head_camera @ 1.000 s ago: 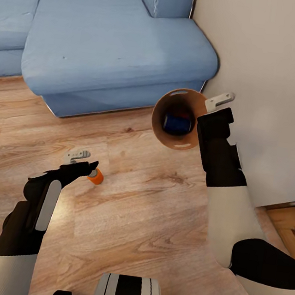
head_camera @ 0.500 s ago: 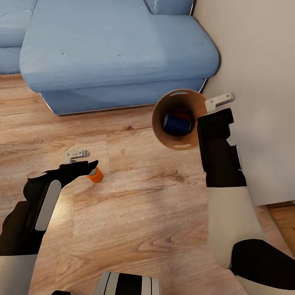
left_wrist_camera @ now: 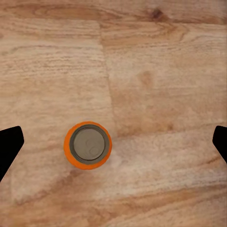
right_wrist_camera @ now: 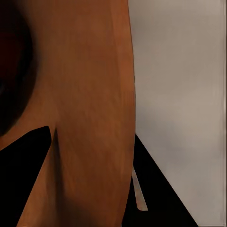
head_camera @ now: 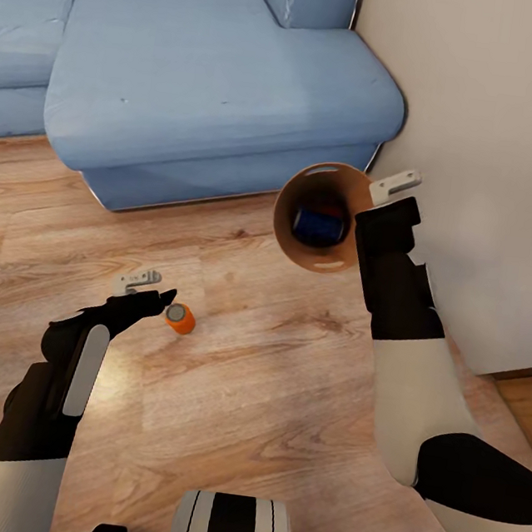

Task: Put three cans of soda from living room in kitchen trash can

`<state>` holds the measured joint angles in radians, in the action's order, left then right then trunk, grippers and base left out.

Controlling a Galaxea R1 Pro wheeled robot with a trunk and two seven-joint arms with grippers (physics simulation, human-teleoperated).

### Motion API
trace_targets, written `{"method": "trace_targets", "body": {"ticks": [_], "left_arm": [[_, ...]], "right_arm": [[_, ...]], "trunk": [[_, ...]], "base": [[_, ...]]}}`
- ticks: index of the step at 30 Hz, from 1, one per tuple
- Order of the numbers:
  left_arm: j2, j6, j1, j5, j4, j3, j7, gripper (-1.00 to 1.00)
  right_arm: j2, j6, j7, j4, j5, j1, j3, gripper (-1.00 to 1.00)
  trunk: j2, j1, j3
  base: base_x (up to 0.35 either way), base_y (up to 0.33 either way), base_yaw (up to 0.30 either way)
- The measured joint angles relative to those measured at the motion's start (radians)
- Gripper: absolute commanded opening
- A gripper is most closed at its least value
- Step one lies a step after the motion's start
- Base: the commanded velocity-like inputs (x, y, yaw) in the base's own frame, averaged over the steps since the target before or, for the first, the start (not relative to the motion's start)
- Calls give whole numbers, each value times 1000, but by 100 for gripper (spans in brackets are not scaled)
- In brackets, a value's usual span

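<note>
An orange can of soda [head_camera: 180,318] stands upright on the wood floor of the living room. My left gripper [head_camera: 150,288] hangs open just above and left of it. In the left wrist view the orange can [left_wrist_camera: 88,144] sits between the spread fingertips [left_wrist_camera: 9,146], nearer one of them, and touches neither. My right gripper [head_camera: 377,198] is shut on the rim of the tash can [head_camera: 293,187], held up and tilted toward me. A dark blue can [head_camera: 319,225] lies inside it. The right wrist view shows the bin's copper-brown wall [right_wrist_camera: 85,94] pinched between the fingers.
The light blue corner sofa [head_camera: 198,81] fills the space ahead. A beige wall [head_camera: 487,119] rises at the right, close behind the bin and my right arm. Open wood floor [head_camera: 265,400] spreads around the orange can.
The whole view has shifted slightly, so the sofa and floor sit a little further right. The orange can now shows clear of my left finger. Both grippers keep their states.
</note>
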<state>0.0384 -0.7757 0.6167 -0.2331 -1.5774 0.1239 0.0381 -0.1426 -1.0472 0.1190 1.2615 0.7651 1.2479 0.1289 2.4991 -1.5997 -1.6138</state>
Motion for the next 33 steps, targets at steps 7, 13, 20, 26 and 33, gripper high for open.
{"method": "trace_targets", "body": {"ticks": [7,13,20,26,33], "left_arm": [[0,-2,0,0,0,1,0,100],[0,-4,0,0,0,0,-2,100],[0,-3,0,-1,0,-1,-3,100],[0,-2,0,-1,0,-1,-4,100],[0,-1,0,0,1,1,0,100]], "right_arm": [[0,0,1,4,-1,-5,1,-100],[0,0,0,6,4,-8,1,-100],[0,0,0,3,10,-25,2,-100],[0,0,0,6,6,-33,2,-100],[0,0,0,7,32,-41,1,-100]], "trunk": [[0,0,0],[0,0,0],[0,0,0],[0,0,0],[0,0,0]], "base": [[44,8,0],[114,1,0],[121,0,0],[7,1,0],[-193,83,0]]}}
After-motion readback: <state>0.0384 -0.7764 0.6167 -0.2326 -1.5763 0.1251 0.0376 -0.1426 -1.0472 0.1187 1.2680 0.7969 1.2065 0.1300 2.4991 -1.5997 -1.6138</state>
